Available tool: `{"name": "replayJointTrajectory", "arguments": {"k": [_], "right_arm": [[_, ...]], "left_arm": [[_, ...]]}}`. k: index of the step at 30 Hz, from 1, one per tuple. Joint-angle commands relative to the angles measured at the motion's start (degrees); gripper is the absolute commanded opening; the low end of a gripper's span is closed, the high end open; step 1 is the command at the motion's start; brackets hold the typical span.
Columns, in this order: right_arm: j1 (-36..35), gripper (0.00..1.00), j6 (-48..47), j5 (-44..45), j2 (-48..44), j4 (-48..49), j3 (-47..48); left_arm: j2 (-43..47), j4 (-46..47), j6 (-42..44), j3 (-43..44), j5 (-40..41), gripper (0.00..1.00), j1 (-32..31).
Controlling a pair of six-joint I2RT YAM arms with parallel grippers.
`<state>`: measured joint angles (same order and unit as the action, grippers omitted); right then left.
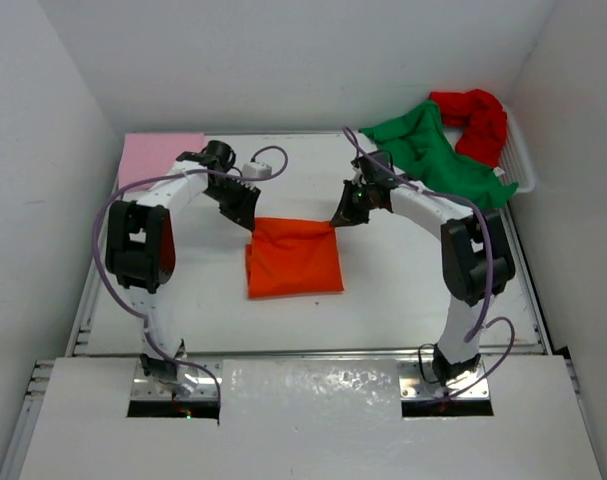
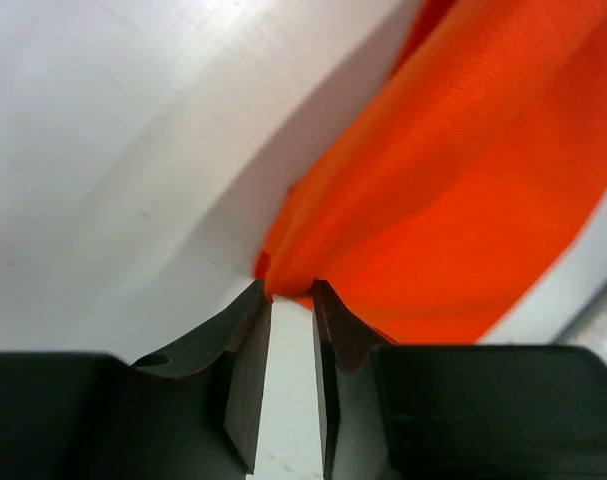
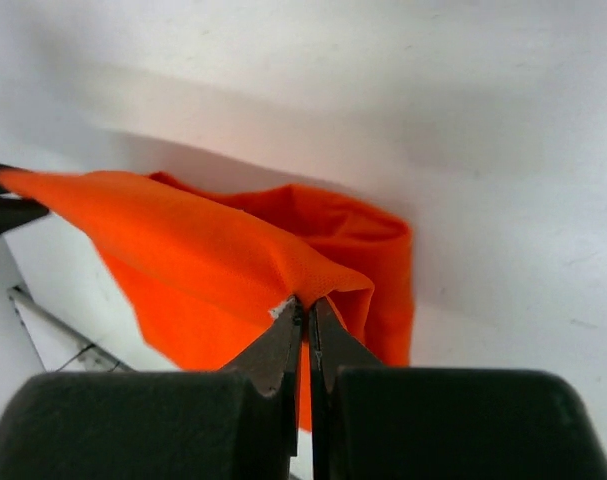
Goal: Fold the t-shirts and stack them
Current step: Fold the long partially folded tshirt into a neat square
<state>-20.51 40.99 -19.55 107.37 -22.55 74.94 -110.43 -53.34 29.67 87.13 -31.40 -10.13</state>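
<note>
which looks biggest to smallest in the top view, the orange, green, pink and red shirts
1. green shirt and orange shirt: they look about alike, green sprawled and orange folded, so I won't rank them
2. pink shirt, folded flat
3. red shirt, bunched up

- The right gripper (image 3: 306, 305) fills the bottom centre of the frame, its two dark fingers pressed together with no gap between them
- A fold of the orange t-shirt (image 3: 203, 260) is pinched between the fingertips, just below the middle of the frame
- From that pinch the cloth runs up and to the left as a taut, raised ridge that narrows to a point near the left edge
- That point touches a dark pointed shape (image 3: 3, 212) cut off by the left edge
- Behind the ridge, more of the cloth lies bunched towards the centre right
- The white table (image 3: 483, 120) fills the upper and right parts, with a soft shadow above the cloth
- A thin grey strip (image 3: 58, 330) runs slantwise at the lower left
</note>
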Motion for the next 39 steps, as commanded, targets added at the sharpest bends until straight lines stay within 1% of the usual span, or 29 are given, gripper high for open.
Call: {"name": "replayJointTrajectory", "arguments": {"k": [1,3,5,6,8,9,10,11,12,13,14,15,16,17,18,19,20,21,22,23,25,29,30,34,39], "right_arm": [[1.6,0.01,1.3,1.1,2.8,5.0,2.1],[2.3,0.14,3.1,-2.0,6.7,9.6,3.5],[2.7,0.31,3.0,-3.1,11.3,10.6,6.4],[3.0,0.38,2.8,-3.1,12.8,10.6,9.9],[3.5,0.44,0.6,-2.4,16.6,10.1,13.7],[4.0,0.47,-0.9,-2.0,17.9,7.5,18.4],[4.2,0.48,-3.1,-1.2,19.1,5.5,21.1],[4.3,0.48,-8.1,1.0,21.0,3.1,26.5],[4.3,0.49,-10.6,2.4,21.5,-1.6,28.8],[4.3,0.49,-13.4,3.8,21.5,-3.2,30.2],[4.3,0.49,-17.4,4.9,20.9,-4.4,30.6],[4.4,0.49,-19.0,6.2,18.6,-5.3,29.2],[4.5,0.49,-20.3,6.1,16.9,-4.8,27.5],[4.7,0.49,-22.5,5.2,14.8,-3.8,24.9],[4.9,0.48,-23.4,2.4,12.6,-1.0,18.9],[4.9,0.48,-24.9,1.6,8.0,0.5,16.0],[4.9,0.48,-25.3,0.8,5.9,3.2,9.9],[5.0,0.48,-25.6,0.0,4.1,4.3,7.1],[5.0,0.5,-26.0,-1.3,1.4,5.2,4.8],[5.0,0.52,-25.9,-3.8,0.7,7.1,1.0],[4.9,0.55,-25.1,-5.8,-0.6,8.7,-3.5],[4.8,0.57,-22.7,-8.0,-0.2,15.3,-8.0],[4.8,0.57,-22.3,-10.2,0.3,16.5,-8.2],[4.1,0.55,-21.0,-9.7,4.8,17.7,-5.6],[4.1,0.51,-19.1,-11.4,8.9,20.0,-3.6]], "left_arm": [[-2.1,7.8,-4.4,4.4,2.6,0.21,1.4],[-4.1,10.3,-6.3,5.9,5.5,0.21,2.0],[-5.5,11.9,-7.8,6.6,7.9,0.22,2.6],[-5.8,12.6,-9.2,6.7,8.8,0.22,3.2],[-6.9,13.6,-9.9,7.3,10.6,0.22,4.0],[-7.1,13.5,-10.2,7.4,10.9,0.21,4.8],[-7.2,13.4,-10.5,7.5,11.2,0.21,5.1],[-6.8,13.3,-10.9,7.9,11.0,0.21,5.5],[-6.2,12.9,-11.0,8.1,10.4,0.22,5.6],[-5.5,12.8,-10.5,8.0,5.6,0.26,5.6],[-3.6,12.9,-10.0,7.4,2.9,0.38,5.6],[-2.8,14.7,-10.7,6.4,0.3,0.46,5.6],[-2.2,14.9,-10.5,4.9,-4.7,0.51,5.6],[-2.2,14.8,-10.0,4.5,-6.0,0.52,5.6],[-2.4,15.7,-10.2,4.0,-6.3,0.53,5.5],[-3.1,16.3,-10.1,3.1,-7.0,0.53,5.5],[-3.5,17.0,-10.2,2.6,-7.7,0.54,5.5],[-3.8,17.7,-10.7,1.7,-8.3,0.54,5.4],[-4.4,18.4,-11.0,1.4,-9.7,0.55,5.1],[-4.8,19.0,-11.0,1.2,-10.0,0.56,4.3],[-5.8,19.8,-11.8,0.8,-9.4,0.57,2.9],[-7.3,22.4,-14.3,0.6,-7.5,0.57,2.6],[-7.5,22.7,-14.4,0.4,-7.6,0.56,2.6],[-7.6,24.1,-15.2,-0.9,-8.9,0.51,2.4],[-8.6,23.0,-14.1,-2.0,-9.6,0.45,1.8]]}}
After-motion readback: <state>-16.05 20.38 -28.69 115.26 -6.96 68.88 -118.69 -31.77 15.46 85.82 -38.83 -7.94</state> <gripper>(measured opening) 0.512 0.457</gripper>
